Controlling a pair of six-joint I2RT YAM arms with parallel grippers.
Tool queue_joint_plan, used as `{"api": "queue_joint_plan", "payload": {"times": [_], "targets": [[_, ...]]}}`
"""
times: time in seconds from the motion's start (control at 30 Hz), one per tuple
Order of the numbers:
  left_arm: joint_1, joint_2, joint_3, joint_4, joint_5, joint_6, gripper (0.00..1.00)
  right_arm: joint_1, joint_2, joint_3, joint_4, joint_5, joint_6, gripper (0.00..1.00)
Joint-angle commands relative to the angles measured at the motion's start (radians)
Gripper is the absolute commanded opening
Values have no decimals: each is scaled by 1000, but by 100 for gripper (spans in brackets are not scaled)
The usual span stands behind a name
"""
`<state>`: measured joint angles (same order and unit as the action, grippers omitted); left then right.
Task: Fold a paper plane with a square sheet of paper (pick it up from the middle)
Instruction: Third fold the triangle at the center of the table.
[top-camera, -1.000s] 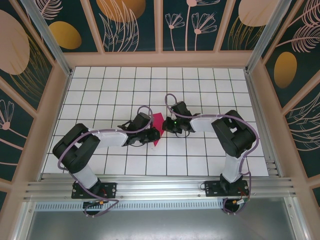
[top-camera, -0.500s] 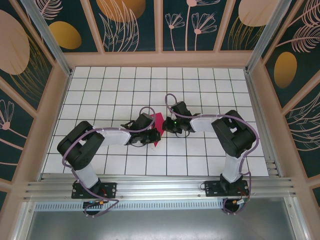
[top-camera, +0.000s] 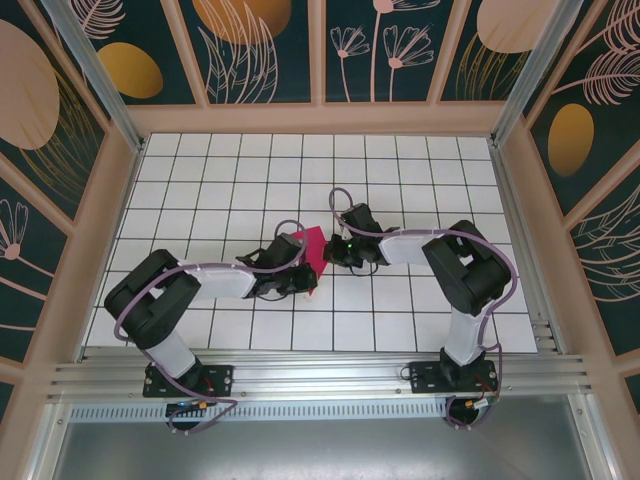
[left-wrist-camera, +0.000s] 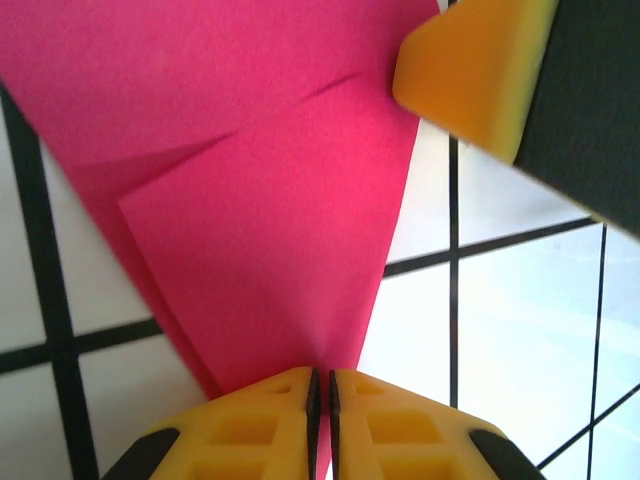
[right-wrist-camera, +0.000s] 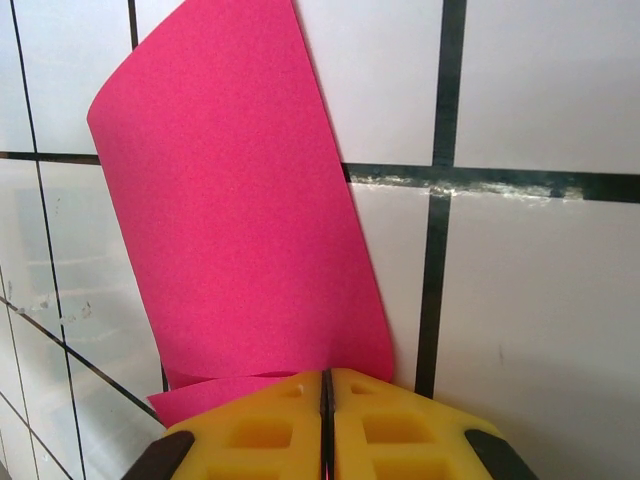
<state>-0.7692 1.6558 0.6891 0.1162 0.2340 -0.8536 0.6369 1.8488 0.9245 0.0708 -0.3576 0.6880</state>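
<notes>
square sheet of paper (top-camera: 309, 252) near the middle of the white gridded surface (top-camera: 200, 180), slightly toward its near edge, between both arms. the left pincer (top-camera: 300, 284), nearly shut, was sliding over a narrow end of the sheet, pressing it; in the left wrist view the magenta paper (left-wrist-camera: 250, 200) ran down under the nearly shut fingers of the left pincer (left-wrist-camera: 321, 385), with a second layer lying over the first along a slanted edge. the right pincer (top-camera: 336, 250) was clenched on the opposite side; in the right wrist view the sheet (right-wrist-camera: 240, 220) bowed upward off the tiles from the shut right pincer (right-wrist-camera: 325, 385), a lower layer peeping out beside it.

step in hand (judged from the doubled layers and the curl, not from any finished crease): an early fold, the sheet already lifted and partly turned over itself, tapering to a point like a dart.

the next move would call for the two arms to travel together, bringing the held edge over to meet its partner, then flattening the bend against the surface; thin paper pinched at one end and pressed at the other would likely tear or slip if the arms pulled apart.
</notes>
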Motion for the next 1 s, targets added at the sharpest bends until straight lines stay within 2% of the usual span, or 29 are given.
{"api": "queue_joint_plan", "payload": {"times": [0.0, 0.13, 0.33, 0.47, 0.73, 0.97], "targets": [[-18, -34, -38, -87, 2, -5, 15, 7, 40, -28, -33, 22, 12, 10], [-19, -53, -45, -78, -20, -15, 15, 4, 17, -20, -28, 13, -8, 10], [-18, -18, -36, -87, -62, -24, 11, 4, -101, 18, -43, -16, -66, 10], [-19, -19, -35, -89, -71, -27, 10, 13, -144, 9, -36, -72, -73, 9], [-18, -24, -21, -91, -76, -30, 9, 44, -80, 2, -30, -72, -47, 3], [-19, -40, -11, -83, -70, -42, 9, 49, -13, 19, -17, -84, -42, 2]]}}
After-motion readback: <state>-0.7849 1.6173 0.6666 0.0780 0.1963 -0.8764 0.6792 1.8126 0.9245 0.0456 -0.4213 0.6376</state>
